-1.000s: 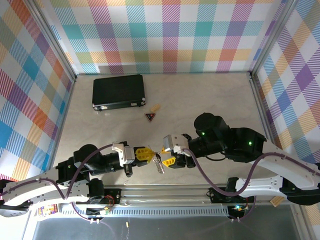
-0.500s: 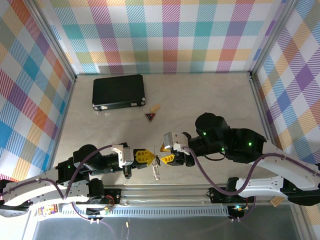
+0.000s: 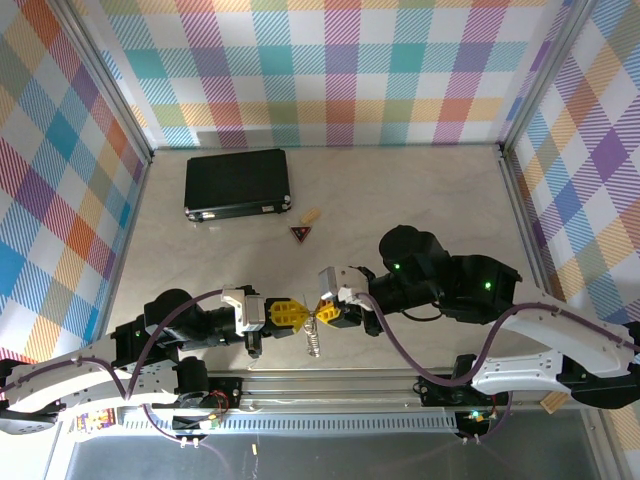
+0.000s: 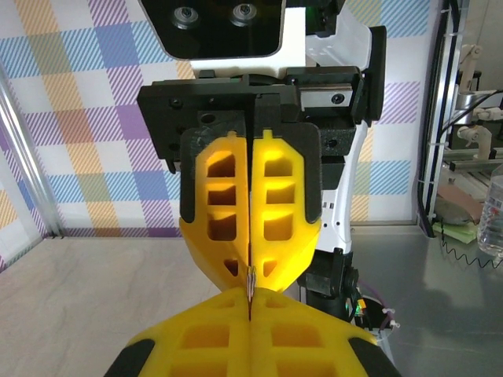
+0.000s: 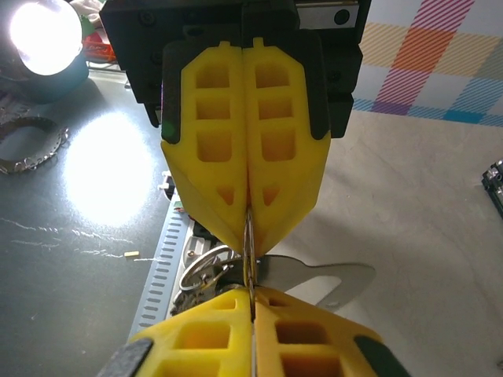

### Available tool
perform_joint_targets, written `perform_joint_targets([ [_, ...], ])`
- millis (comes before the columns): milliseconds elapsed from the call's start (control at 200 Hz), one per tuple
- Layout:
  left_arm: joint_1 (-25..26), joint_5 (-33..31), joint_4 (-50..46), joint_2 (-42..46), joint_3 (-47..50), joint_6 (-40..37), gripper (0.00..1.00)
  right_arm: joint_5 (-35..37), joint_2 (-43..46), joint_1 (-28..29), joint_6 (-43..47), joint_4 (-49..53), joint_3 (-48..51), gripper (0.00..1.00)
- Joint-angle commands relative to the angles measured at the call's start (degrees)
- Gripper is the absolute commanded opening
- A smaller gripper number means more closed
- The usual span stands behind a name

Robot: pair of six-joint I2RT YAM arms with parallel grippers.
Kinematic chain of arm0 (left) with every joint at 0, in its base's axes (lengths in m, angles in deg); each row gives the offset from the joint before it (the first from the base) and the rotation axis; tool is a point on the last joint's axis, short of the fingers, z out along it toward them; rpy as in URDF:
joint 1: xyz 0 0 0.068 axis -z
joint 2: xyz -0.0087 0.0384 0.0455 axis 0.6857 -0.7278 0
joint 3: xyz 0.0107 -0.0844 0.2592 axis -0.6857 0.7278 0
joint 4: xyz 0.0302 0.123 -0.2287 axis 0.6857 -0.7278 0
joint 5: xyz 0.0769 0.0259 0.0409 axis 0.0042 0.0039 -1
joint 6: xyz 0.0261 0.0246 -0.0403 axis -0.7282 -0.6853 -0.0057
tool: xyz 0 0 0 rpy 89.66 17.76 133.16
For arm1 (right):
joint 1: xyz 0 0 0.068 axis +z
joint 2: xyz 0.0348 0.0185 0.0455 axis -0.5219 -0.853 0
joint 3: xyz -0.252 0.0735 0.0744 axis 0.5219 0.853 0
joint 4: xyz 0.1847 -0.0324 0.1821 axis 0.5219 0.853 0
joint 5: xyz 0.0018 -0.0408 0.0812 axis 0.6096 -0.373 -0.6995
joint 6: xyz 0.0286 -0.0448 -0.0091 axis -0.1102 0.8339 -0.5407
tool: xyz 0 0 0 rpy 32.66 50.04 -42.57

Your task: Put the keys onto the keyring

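Note:
My left gripper (image 3: 303,313) and right gripper (image 3: 322,311) meet tip to tip above the table's near edge. Both are shut on the same thin wire of the keyring (image 5: 250,253), which runs edge-on between the two pairs of yellow fingertips. In the left wrist view the keyring (image 4: 251,276) shows as a sliver between my left gripper (image 4: 250,305) and the facing right gripper (image 4: 251,263). The keys (image 3: 313,343) hang just below the pinch as a pale silver bunch. From the right wrist, a flat slotted piece of the keys (image 5: 334,276) and wire loops lie behind my right gripper (image 5: 251,297).
A black case (image 3: 237,183) lies at the back left of the table. A dark-red triangular trinket (image 3: 300,234) with a tan piece (image 3: 312,215) sits mid-table. An aluminium rail (image 3: 330,385) runs along the near edge, under the hanging bunch. Checked walls close in three sides.
The right gripper's jaws have closed. The keys swung from a tilt to hanging straight down. The left gripper stayed shut.

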Motion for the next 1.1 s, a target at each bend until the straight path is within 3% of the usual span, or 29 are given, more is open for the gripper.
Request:
perform_joint_targets([
  [0, -0.11, 1.00, 3.88, 1.07, 0.04, 0.90, 0.00, -1.75, -0.03, 0.28, 0.12, -0.41, 0.07, 0.05],
  [535, -0.15, 6.93, 9.14, -0.42, 1.27, 3.32, 0.00, -3.42, -1.94, 0.20, 1.00, 0.70, -0.19, 0.00],
  [885, -0.15, 6.27, 8.89, 0.85, 1.79, 3.50, 0.00, -3.24, 4.05, 0.20, -0.31, -5.04, 3.32, 0.31],
  [1095, -0.17, 5.78, 10.07, 1.52, 2.50, 3.65, 0.00, -4.37, 6.78, 0.16, -3.12, -10.64, 6.58, 0.34],
])
